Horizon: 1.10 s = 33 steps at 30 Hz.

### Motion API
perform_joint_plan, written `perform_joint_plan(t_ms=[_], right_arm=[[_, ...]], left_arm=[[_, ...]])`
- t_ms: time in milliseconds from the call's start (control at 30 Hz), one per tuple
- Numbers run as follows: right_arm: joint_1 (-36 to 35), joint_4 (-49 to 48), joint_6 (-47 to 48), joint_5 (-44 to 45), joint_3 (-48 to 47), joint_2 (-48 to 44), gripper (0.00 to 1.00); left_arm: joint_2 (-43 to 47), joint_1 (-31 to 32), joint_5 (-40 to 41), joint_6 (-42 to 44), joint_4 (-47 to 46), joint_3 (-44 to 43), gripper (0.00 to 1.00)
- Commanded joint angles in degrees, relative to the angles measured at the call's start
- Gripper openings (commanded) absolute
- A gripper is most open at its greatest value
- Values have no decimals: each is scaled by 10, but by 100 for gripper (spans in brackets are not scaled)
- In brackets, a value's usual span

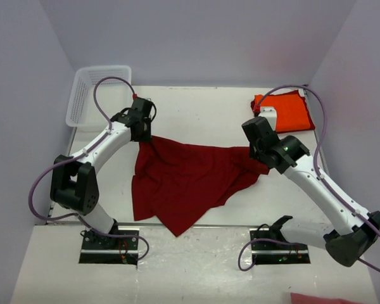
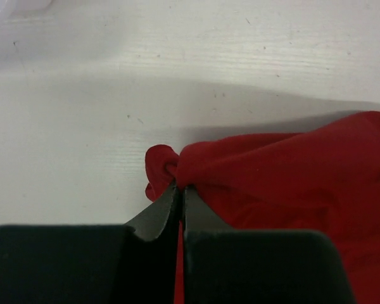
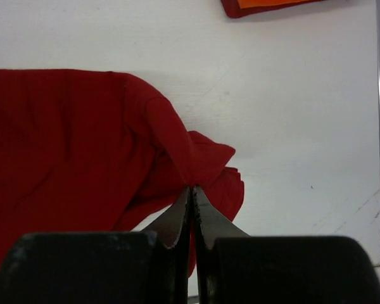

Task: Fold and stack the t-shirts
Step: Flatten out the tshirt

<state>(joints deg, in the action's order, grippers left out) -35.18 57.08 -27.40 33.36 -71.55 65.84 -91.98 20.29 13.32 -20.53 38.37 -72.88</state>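
The dark red t-shirt (image 1: 183,183) lies on the white table (image 1: 196,107), approx. in the middle, btw. the two arms. Its far edge runs almost in a line from one gripper to the other. The rest spreads toward the near side with many wrinkles and ends in a point near the table's front edge.

Left gripper (image 2: 179,190): the jaws are pressed together on the far-left corner of the red shirt. In the left wrist view a small bunch of cloth sticks out just past the tips, and the body of the shirt goes away to the right of the pic. A shadow lies on the table beside this corner.

Right gripper (image 3: 191,190): also pressed together, pinching the far-right corner of the same shirt. In the right wrist view a fold of cloth is caught at the tips, and the main part spreads to the left.

The orange t-shirt (image 1: 288,114) lies flat at the far-right part of the table, behind the right gripper and apart from the red shirt.

The white mesh basket (image 1: 92,95) stands at the far-left corner, behind the left gripper, not touching any cloth.
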Motion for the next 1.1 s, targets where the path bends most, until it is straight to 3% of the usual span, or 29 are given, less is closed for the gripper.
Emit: perform_joint_plan(t_ms=[0,67,333,433,467,533,567,633,767,867,900,1067], right_arm=[[2,-45,-13,-15,19,30,0],[2,-62,-13,-30,20,50,0],[-23,-113,-6,-83,4,154,0],[-23,-131,-5,-92,4,179,0],[-23,-136,-2,-96,4,184,0],[-23,-139,2,-100,3,198,0],[-23,-142,8,-108,0,214,0],[-23,-146,8,-112,-1,232,0],[-24,-157,7,-111,-3,271,0],[-23,-152,-1,-91,1,285,0],[-23,-145,-5,-69,4,289,0],[-21,-150,-30,-69,21,319,0]], left_arm=[[-27,-11,42,-6,-29,-38,0],[-36,-20,94,-8,-16,-50,0],[-31,-37,73,-14,-20,-46,0],[-18,-36,66,-12,-22,-43,16],[-4,-36,63,-10,-22,-40,33],[14,-33,54,-10,-23,-38,53],[39,-31,51,-11,-23,-36,68],[65,-15,52,-11,-25,-34,83],[126,33,43,-9,-7,-42,84],[169,69,-29,-34,-2,-16,83],[181,83,-86,-41,-18,-1,82],[265,100,-173,-78,-63,113,69]])
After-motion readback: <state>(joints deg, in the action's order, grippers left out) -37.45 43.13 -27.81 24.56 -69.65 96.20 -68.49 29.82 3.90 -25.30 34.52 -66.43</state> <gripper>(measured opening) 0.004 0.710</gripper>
